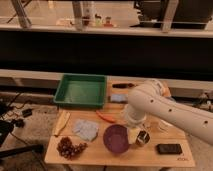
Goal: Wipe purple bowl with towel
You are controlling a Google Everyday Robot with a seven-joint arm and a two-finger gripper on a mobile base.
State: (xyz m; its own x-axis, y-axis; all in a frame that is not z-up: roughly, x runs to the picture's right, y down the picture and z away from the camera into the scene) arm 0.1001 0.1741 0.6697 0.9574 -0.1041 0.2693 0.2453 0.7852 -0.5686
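Note:
The purple bowl [116,138] stands empty near the front middle of the wooden table [100,157]. The towel [86,129] is a crumpled light blue cloth lying just left of the bowl, apart from it. My white arm [170,110] reaches in from the right across the table. My gripper [133,131] hangs at its end, just right of and above the bowl's rim, mostly hidden by the wrist. It holds nothing that I can see.
A green tray [81,90] sits at the back left. A bunch of grapes [69,147], a banana [62,122], an orange carrot [106,118], a blue sponge [118,98], a small can [143,138] and a black phone [169,148] lie around the bowl.

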